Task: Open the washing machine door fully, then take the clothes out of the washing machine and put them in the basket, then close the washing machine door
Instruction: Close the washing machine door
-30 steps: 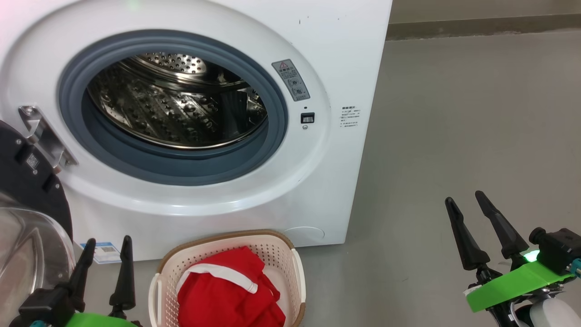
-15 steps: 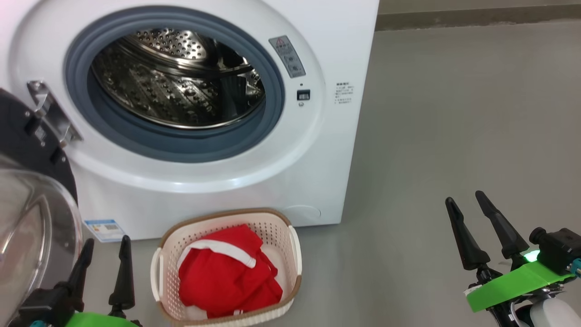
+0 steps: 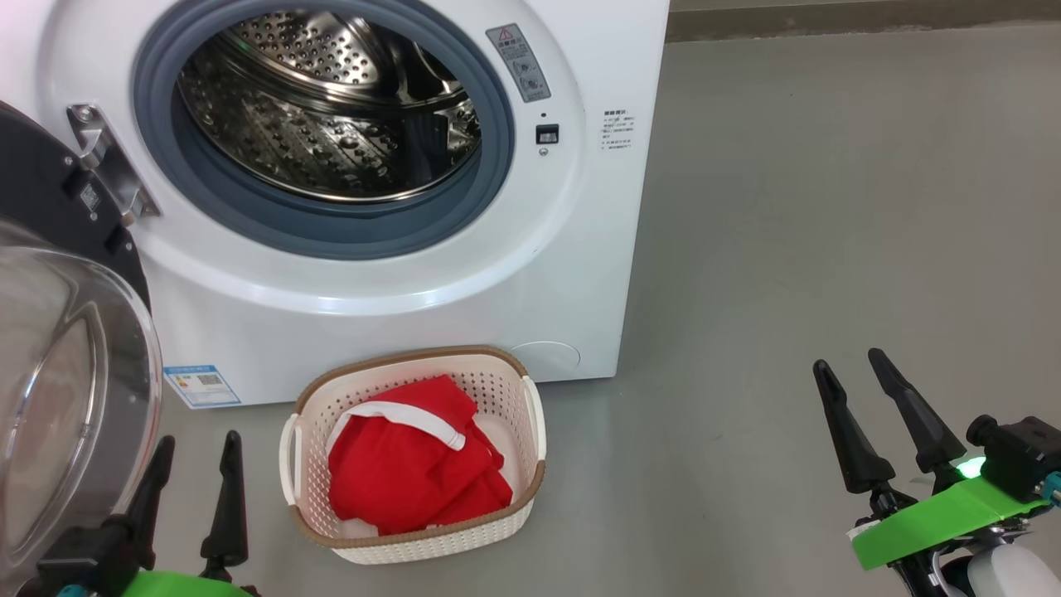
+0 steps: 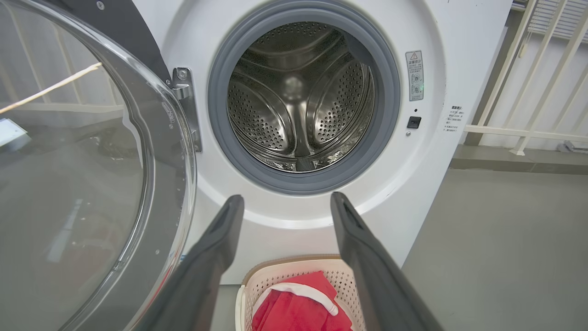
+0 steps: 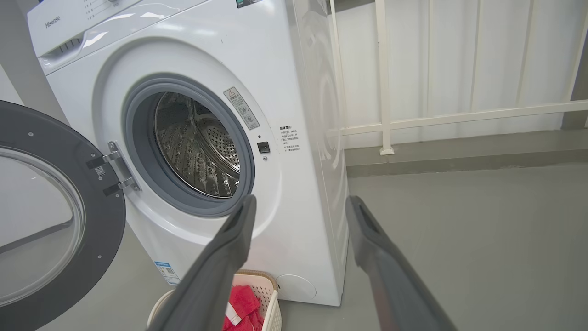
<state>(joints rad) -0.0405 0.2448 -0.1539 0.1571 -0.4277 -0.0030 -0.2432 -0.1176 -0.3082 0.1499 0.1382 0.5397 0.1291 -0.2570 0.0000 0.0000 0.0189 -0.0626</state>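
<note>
Front-loading washing machine (image 3: 580,249), white and boxy, standing on a grey floor (image 3: 787,207). Its round opening is ringed by a grey-blue rubber gasket (image 3: 331,236), and the perforated steel drum (image 3: 331,108) behind it holds no laundry. The washing machine door (image 3: 75,356) is swung wide open to the robot's left on a metal hinge (image 3: 108,162). It has a glossy black frame around a bulging clear glass bowl.

The basket (image 3: 414,531) is cream-white perforated plastic with a brown woven-look rim and white side handles. It sits on the floor just in front of the machine's base, below the opening. The clothes (image 3: 406,473) are bright red fabric with a white trim band, bunched inside the basket.

The left claw (image 3: 199,444) is released, its dark fingers spread and holding nothing, between the door and the basket. The right claw (image 3: 847,361) is likewise released and empty, over bare floor well to the right of the machine. A small blue label (image 3: 201,385) is on the machine's lower front corner.
</note>
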